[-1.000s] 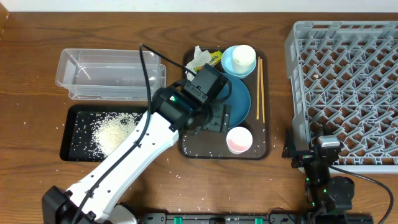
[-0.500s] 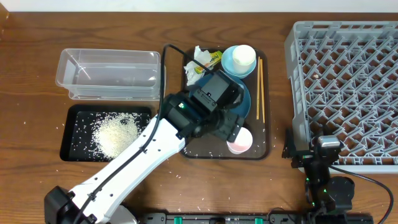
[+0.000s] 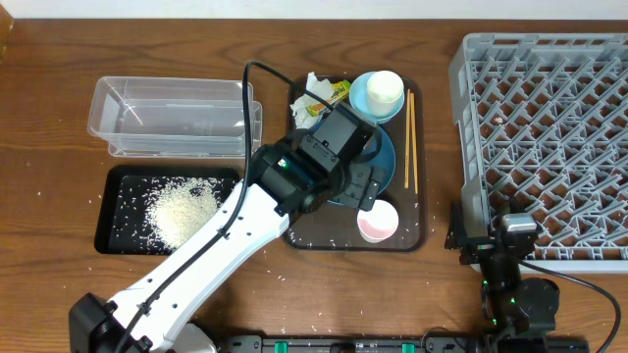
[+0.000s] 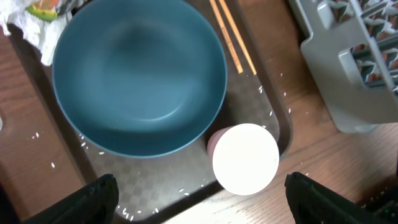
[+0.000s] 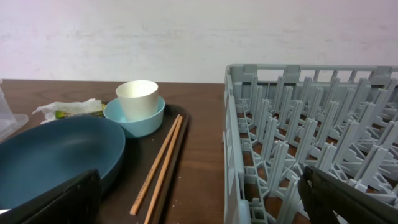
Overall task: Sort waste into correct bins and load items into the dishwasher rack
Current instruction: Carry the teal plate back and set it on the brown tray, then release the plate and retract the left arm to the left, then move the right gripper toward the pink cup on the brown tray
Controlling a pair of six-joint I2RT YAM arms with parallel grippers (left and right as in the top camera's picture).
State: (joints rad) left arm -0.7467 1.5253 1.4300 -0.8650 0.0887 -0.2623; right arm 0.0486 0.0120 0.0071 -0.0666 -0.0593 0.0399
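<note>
Your left gripper [image 4: 200,190] has swung right across the brown tray [image 4: 273,109] and now hangs wide open and empty above the dark-blue bowl [image 4: 140,74] and the pink cup [image 4: 245,158]. The cup sits at the tray's near right corner, just beside the bowl's rim. Descend off-centre and a finger could clip that rim and topple the cup. Your right gripper [image 5: 199,186] waits open and empty by the rack [image 5: 311,124].

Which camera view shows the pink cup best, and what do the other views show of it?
The left wrist view. The pink cup appears large, whole and unobstructed from above, right beside the dark-blue bowl. The overhead view also shows it whole, but small. The right wrist view does not show it at all.
</note>
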